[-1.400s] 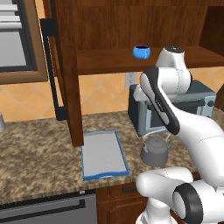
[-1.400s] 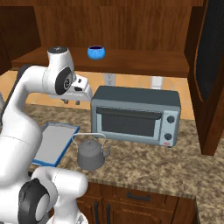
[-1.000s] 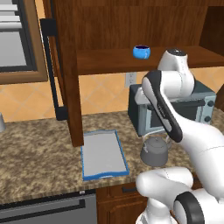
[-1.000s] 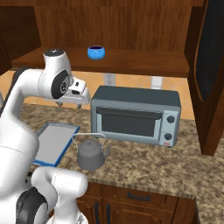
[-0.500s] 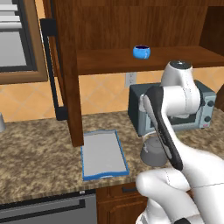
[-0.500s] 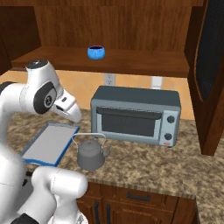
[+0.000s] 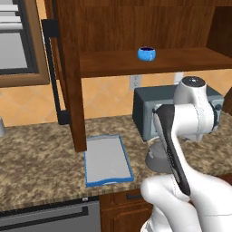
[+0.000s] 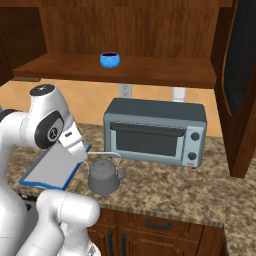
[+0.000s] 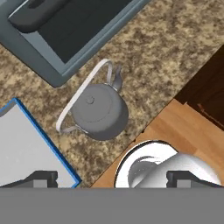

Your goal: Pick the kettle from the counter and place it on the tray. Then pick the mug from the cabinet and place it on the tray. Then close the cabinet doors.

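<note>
The gripper (image 9: 111, 177) hung above the counter (image 8: 165, 187) with its fingers spread wide, holding nothing. Just under it the kettle (image 9: 98, 110) sat on the granite, untouched, wire handle tipped to one side of its lid, spout toward the toaster oven (image 8: 156, 131). So step one looked barely begun, I'd say: a descent and a grasp were yet to come. Beside the kettle lay the tray (image 7: 107, 159), bare, blue rim all round. Behind both stood the oven against the wall. Up on the cabinet (image 7: 136, 27) shelf the mug (image 8: 109, 59) waited, well apart from everything. The doors (image 8: 238, 75) stood swung open on either side. Kettle, mug and doors, all three jobs were left.
</note>
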Controlling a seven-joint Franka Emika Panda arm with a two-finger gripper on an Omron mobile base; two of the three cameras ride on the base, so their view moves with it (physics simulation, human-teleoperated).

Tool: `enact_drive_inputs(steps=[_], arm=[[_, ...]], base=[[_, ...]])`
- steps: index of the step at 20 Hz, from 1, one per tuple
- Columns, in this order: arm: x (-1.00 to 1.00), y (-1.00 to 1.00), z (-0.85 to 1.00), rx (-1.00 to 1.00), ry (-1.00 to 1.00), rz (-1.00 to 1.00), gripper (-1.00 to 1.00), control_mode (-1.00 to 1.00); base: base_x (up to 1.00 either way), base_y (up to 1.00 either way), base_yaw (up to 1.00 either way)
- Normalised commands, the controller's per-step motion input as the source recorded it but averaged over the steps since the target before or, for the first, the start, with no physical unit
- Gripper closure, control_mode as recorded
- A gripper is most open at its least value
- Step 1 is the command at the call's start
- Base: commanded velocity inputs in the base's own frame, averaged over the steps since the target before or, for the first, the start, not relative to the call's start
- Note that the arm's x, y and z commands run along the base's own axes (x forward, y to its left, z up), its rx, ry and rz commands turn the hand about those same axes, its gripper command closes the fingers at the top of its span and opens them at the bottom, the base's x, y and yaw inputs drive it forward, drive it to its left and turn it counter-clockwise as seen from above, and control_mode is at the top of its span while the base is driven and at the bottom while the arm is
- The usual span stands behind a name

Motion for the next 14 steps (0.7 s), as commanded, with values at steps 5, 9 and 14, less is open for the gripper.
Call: enact_drive_inputs(steps=[5, 9, 14], arm=[[0.12, -0.09, -0.16, 0.08, 0.01, -0.19, -1.00, -1.00], [0.23, -0.08, -0.10, 0.05, 0.00, -0.01, -1.00, -1.00], [0.35, -0.10, -0.16, 0.03, 0.05, 0.00, -1.00, -1.00]], base=[[0.00, 0.00, 0.00], [0.00, 0.00, 0.00], [0.00, 0.00, 0.00]])
